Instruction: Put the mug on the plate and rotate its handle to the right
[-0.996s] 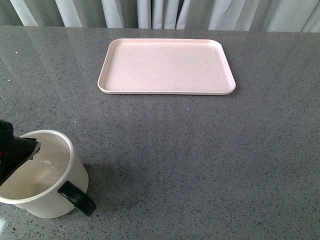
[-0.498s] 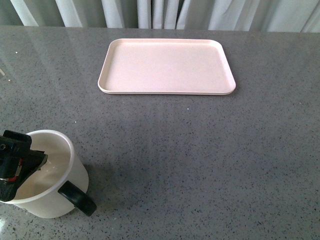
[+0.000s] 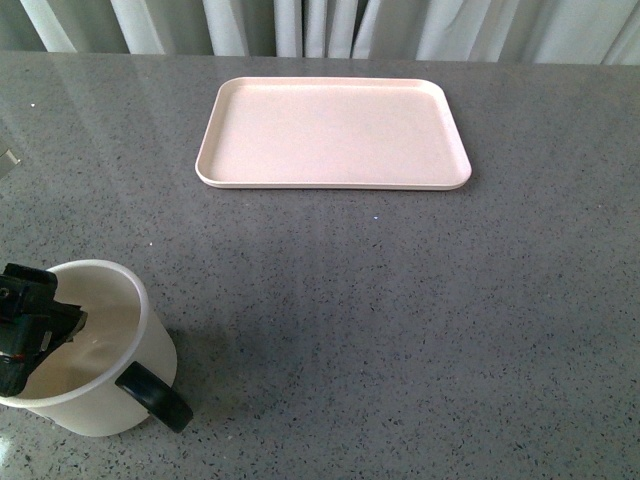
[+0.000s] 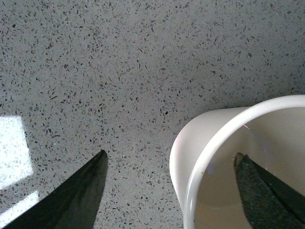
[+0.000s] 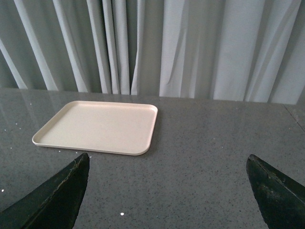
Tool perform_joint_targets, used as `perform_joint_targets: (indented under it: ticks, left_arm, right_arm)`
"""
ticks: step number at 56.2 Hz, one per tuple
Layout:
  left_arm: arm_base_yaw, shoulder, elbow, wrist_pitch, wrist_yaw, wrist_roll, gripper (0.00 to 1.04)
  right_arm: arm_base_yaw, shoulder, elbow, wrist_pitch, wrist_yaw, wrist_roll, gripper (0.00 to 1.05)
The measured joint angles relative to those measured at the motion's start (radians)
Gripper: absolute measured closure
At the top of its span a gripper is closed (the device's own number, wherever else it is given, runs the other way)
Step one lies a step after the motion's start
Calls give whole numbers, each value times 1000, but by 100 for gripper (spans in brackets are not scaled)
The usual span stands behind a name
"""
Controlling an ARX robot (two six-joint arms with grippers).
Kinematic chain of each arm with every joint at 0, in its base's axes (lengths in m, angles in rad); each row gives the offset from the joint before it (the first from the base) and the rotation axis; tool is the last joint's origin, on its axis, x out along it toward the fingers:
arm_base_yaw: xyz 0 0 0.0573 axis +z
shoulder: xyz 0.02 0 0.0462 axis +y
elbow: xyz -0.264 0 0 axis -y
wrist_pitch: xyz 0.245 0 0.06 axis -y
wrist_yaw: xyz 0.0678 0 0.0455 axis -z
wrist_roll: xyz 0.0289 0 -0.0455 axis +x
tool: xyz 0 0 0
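The white mug (image 3: pixel 150 345) stands upright on the grey table at the near left, its black handle (image 3: pixel 155 397) pointing toward the front right. My left gripper (image 3: pixel 25 330) is open at the mug's left rim. In the left wrist view one finger (image 4: pixel 259 191) is inside the mug (image 4: pixel 190 148) and the other finger (image 4: pixel 76 191) is outside over the table, so the wall lies between the jaws of the left gripper (image 4: pixel 169 155). The pale pink plate (image 3: pixel 333 130) lies empty at the far centre. My right gripper (image 5: pixel 167 156) is open above bare table, with the plate (image 5: pixel 97 126) ahead of it.
The grey speckled tabletop (image 3: pixel 400 300) stretches between mug and plate. Pale curtains (image 3: pixel 300 25) hang behind the table's far edge. A bright reflection (image 4: pixel 14 148) shows on the table in the left wrist view.
My left gripper has sunk a little lower at the mug's left rim. The mug and the plate have not moved.
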Motion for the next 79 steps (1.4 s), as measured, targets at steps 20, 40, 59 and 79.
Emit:
perform_joint_targets:
  ticks: [20,40,59,79]
  left_arm:
    - [-3,0,0,-8,-13,-3,85]
    - [-49,-103,40,-141,-27,-43,103]
    - [-283,19,388,-248,-85,-164,103]
    - [-424,426,904,-387,-133,-237,103]
  right_arm:
    - [0,0,0,0,0,0,9]
    - [0,0,0,0,0,0,9]
    - [0,0,0,0,0,0,9]
    - [0,0,0,0,0,0,9]
